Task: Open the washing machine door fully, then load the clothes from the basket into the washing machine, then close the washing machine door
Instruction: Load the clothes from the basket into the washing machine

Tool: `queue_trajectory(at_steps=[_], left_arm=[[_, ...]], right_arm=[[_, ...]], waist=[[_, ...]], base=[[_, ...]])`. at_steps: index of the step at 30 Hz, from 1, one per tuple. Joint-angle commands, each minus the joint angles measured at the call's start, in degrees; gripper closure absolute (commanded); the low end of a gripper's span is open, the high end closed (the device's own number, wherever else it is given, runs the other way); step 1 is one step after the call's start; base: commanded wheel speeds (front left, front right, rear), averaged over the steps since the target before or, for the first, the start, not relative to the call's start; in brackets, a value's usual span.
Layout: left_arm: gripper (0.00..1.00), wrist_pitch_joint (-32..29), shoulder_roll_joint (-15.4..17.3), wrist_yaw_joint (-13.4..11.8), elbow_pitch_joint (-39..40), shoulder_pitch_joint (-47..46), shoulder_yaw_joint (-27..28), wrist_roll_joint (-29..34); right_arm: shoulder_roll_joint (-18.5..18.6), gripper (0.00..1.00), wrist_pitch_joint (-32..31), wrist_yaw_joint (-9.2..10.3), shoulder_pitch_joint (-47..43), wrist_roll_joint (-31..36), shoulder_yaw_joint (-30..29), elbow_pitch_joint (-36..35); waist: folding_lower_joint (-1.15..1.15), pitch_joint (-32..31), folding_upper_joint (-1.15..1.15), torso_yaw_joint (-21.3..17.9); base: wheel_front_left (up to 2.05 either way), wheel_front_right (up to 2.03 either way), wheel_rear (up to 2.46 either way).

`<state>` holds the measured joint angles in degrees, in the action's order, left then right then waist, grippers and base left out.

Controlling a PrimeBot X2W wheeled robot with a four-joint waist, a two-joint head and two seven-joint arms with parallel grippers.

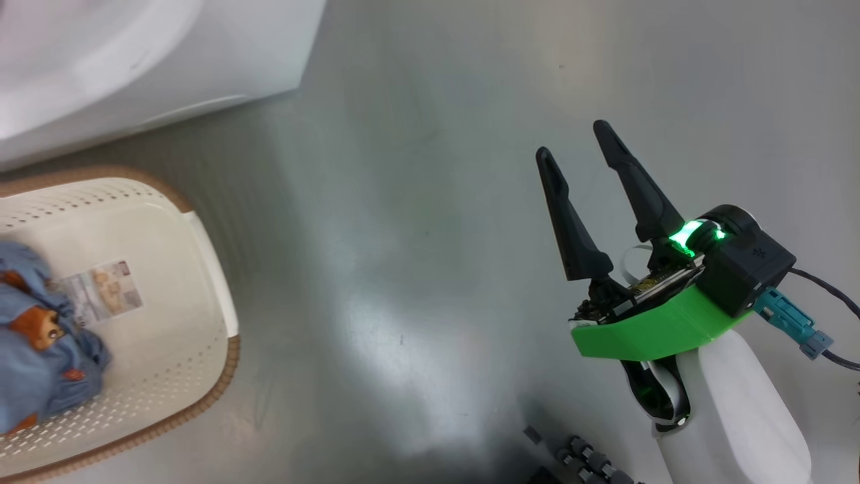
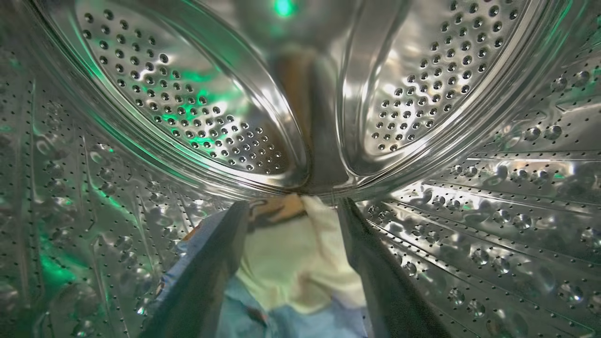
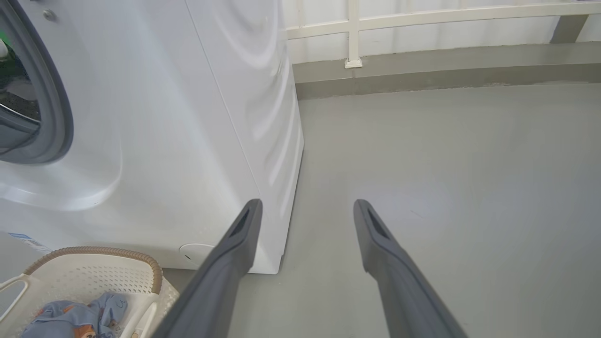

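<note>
My left gripper point(image 2: 294, 203) is inside the drum point(image 2: 188, 117), fingers wide, a cream-and-blue garment point(image 2: 296, 263) lying between them. More clothes point(image 1: 40, 363) sit in the basket point(image 1: 215, 269) at the head view's lower left, well apart from my wide-open right gripper point(image 1: 571, 138). The left arm looks nearer.

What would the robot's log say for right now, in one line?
step: loading | left tool: open, inside drum, over garment | right tool: open, over floor | basket: clothes inside
</note>
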<state>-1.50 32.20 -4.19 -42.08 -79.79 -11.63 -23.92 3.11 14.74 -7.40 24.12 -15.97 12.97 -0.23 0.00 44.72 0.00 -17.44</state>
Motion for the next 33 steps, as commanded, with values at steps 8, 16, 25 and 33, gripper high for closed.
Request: queue_trajectory(at_steps=[8, 16, 25, 33], left_arm=[[0.0, 3.64, 0.88, -0.83, 4.3, 7.65, 0.88, -1.42], [0.0, 8.89, -0.52, -3.8, 12.42, 21.55, 2.13, -2.91], [0.0, 13.08, -3.61, -10.37, 30.34, 44.51, 3.82, -4.26], [0.0, 15.18, -6.69, -15.66, 41.57, 61.52, 4.08, -3.26]], right_arm=[[-0.23, 0.0, 0.26, -0.09, -2.4, 2.84, 0.58, -1.21], [0.51, 0.0, 0.26, -0.09, -4.52, 3.87, 0.39, -0.57], [1.66, 0.0, 0.26, -0.09, -8.86, 4.85, -1.28, 0.21], [2.25, 0.0, 0.26, -0.09, -11.66, 5.78, -2.22, 0.58]], waist=[[0.0, -3.72, 0.0, 3.21], [0.0, -8.99, 0.0, 5.48], [0.0, -16.1, 0.0, 8.35], [0.0, -21.6, 0.0, 9.86]], base=[[0.0, 0.0, 0.0], [0.0, 0.0, 0.0], [0.0, 0.0, 0.0], [0.0, 0.0, 0.0]])
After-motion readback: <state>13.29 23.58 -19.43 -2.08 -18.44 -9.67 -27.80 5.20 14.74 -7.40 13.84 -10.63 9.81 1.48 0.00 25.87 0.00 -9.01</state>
